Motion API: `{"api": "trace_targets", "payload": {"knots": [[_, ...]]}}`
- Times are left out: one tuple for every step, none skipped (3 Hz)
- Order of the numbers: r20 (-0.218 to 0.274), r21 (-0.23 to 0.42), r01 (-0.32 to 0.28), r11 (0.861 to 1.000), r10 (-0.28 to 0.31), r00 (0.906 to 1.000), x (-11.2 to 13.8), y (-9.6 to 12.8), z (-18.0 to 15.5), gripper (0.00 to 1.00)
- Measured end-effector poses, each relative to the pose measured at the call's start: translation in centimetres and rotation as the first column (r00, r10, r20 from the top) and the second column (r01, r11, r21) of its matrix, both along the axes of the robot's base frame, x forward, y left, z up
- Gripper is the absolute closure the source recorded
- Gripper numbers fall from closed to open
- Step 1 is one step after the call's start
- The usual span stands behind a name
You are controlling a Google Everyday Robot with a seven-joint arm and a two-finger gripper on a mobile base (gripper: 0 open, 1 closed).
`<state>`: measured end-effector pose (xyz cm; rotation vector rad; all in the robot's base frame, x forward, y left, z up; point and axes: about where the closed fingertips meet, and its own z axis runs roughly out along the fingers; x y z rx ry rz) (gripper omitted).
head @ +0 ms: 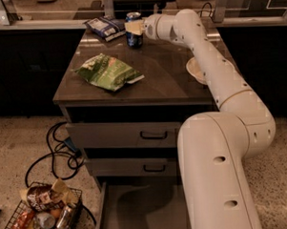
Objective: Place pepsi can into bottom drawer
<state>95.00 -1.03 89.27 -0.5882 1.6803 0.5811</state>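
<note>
The pepsi can point(133, 39), dark blue with a silver top, stands upright at the far edge of the dark cabinet top point(165, 72). My gripper point(134, 27) reaches in from the right at the can's mid height and covers part of its body. The can rests on the cabinet top. The bottom drawer point(102, 209) is pulled out at the foot of the cabinet, and its grey floor shows nothing in it. My white arm hides the drawer's right part.
A green snack bag point(108, 71) lies mid-left on the top. A blue-white bag point(105, 26) lies at the far left, close to the can. A pale bowl point(195, 71) sits at the right behind my arm. The two upper drawers point(135, 134) are shut. A wire basket of trash point(40, 214) and black cables point(59, 148) are on the floor to the left.
</note>
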Motion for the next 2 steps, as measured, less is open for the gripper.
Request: {"api": "trace_targets", "payload": {"knots": [[0.013,-0.001,0.000,1.000,0.000,0.9999,-0.2,-0.2,0.8,1.00],[0.053,-0.024,0.033,0.999,-0.031,0.9981,-1.6,-2.3,3.7,1.00]]}}
